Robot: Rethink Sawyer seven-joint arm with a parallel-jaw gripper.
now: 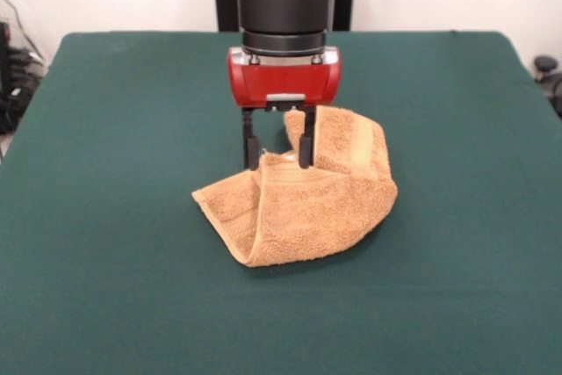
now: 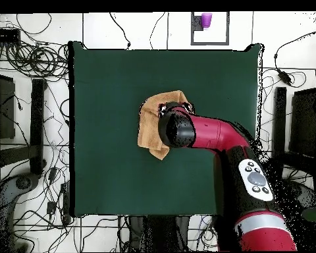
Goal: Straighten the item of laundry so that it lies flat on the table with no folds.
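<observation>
Hanging low near the middle of the dark green table (image 1: pixel 105 243), the pincer (image 1: pixel 279 162) is spreading its two black fingers (image 1: pixel 252 151) apart around a raised fold of the doubled-over orange-tan hand towel (image 1: pixel 307 208), probably lining up a pinch to pull it flat.

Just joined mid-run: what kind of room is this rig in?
Most likely a robotics lab, not a home. The table stands alone under a green cloth, loose cables sprawl over the tiled floor around it, and dark equipment stands flank it. The gripper is down at the towel.
</observation>
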